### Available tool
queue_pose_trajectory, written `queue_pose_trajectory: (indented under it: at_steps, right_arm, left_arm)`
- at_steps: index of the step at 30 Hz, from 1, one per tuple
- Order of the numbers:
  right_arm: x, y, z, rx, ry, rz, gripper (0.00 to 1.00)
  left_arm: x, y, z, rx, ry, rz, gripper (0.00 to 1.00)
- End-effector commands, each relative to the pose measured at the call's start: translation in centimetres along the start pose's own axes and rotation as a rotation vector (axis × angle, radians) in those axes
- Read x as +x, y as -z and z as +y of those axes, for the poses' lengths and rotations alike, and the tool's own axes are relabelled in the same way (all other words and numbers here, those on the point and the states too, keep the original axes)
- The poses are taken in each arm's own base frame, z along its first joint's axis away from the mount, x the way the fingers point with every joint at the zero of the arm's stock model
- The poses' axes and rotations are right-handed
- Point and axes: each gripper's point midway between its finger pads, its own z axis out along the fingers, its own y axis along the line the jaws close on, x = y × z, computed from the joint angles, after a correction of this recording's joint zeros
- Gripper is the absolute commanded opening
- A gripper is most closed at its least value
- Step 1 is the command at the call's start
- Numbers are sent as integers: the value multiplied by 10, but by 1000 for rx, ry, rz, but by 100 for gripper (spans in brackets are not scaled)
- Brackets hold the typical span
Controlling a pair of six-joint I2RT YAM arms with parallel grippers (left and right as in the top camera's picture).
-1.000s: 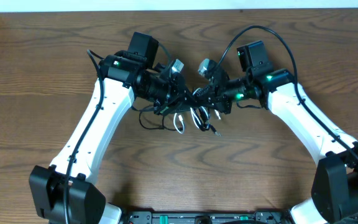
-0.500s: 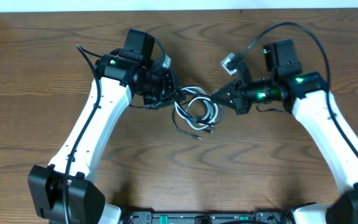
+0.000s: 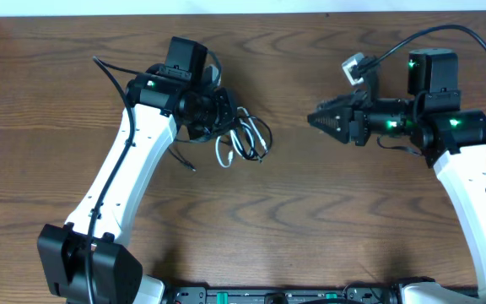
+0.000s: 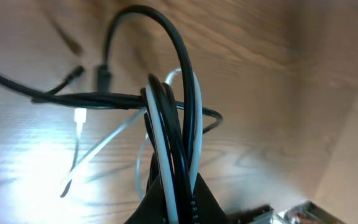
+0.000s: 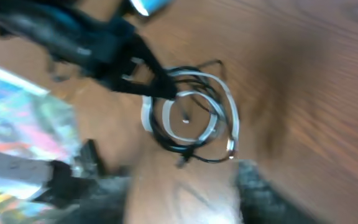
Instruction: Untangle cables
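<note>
Between the closed fingers (image 4: 211,205) of the left gripper (image 3: 223,116), left of the table's centre and toward the far side, sits a clamped bundle of the cables (image 3: 245,139). The left wrist view shows black and white strands (image 4: 169,137) pinched side by side and rising out of the jaws into a tall loop. A black strand crosses that loop level and runs off to the left. Past the loop, loose ends hang above the wood: a white plug (image 4: 79,116), a black plug (image 4: 103,76) and a thinner black tip (image 4: 73,74). From overhead, the rest of the tangle hangs just right of this gripper as a small cluster of coils clear of the table (image 3: 310,219). One black tail (image 3: 184,159) trails out toward the near left. The right gripper (image 3: 317,121) is well apart from all this, on the right side of the table at about the same depth. Its tips point left toward the coils, with bare wood between. Its jaws look parted and hold nothing, though its own wrist view is smeared by blur. That blurred view still shows the black and white coils (image 5: 191,118) hanging ahead of it, with the left arm's dark tip at their upper left edge.
</note>
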Motion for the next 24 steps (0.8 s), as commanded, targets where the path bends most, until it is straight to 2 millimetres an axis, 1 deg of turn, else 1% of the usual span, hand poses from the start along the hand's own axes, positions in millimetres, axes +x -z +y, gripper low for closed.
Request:
queue_pose_trajectory:
  at_steps: [1, 2, 3, 5, 7, 8, 10, 12, 14, 15, 16, 18, 19, 21, 22, 23, 24]
  right_arm:
    - [13, -21, -26, 138, -8, 70, 61]
    - [18, -31, -28, 135, -10, 97, 62]
    - [26, -45, -31, 129, -21, 136, 63]
    - [37, -61, -38, 139, -51, 178, 63]
    - [49, -77, -50, 188, -98, 224, 64]
    - [57, -88, -57, 220, -116, 251, 63]
    - [67, -107, -63, 246, -134, 281, 62]
    - [73, -120, -72, 295, -164, 291, 59]
    - [78, -120, -95, 439, -252, 281, 58]
    - [88, -109, -128, 650, -381, 253, 62]
    - [93, -101, -147, 766, -430, 236, 62]
    - [103, -92, -170, 896, -471, 227, 62]
    - [109, -89, -179, 941, -484, 231, 62]
    - [130, -79, -196, 1022, -528, 284, 58]
    - [139, -71, -201, 1047, -558, 312, 57]
    - [149, -59, -207, 1073, -600, 346, 54]
    - [152, -54, -209, 1084, -619, 357, 52]
  left_arm:
    - [7, 1, -17, 108, -67, 52, 7]
    - [7, 1, -17, 106, -68, 50, 7]
    - [7, 1, -17, 104, -67, 49, 8]
    - [6, 1, -17, 105, -68, 47, 7]
    - [6, 1, -17, 106, -70, 44, 7]
    - [5, 1, -18, 109, -73, 41, 7]
    - [3, 1, -19, 114, -78, 32, 7]
    - [1, 1, -20, 117, -71, 28, 7]
    - [1, 1, -20, 117, -66, 28, 7]
    - [1, 1, -20, 117, -66, 29, 7]
    - [1, 1, -21, 118, -67, 27, 8]
    - [-2, 1, -23, 126, -72, 15, 7]
    - [-3, 1, -23, 129, -74, 11, 7]
    - [-5, 2, -25, 136, -78, 1, 7]
    - [-6, 2, -25, 136, -80, -1, 7]
    - [-6, 2, -25, 136, -80, -2, 7]
    - [-7, 2, -25, 136, -78, -3, 7]
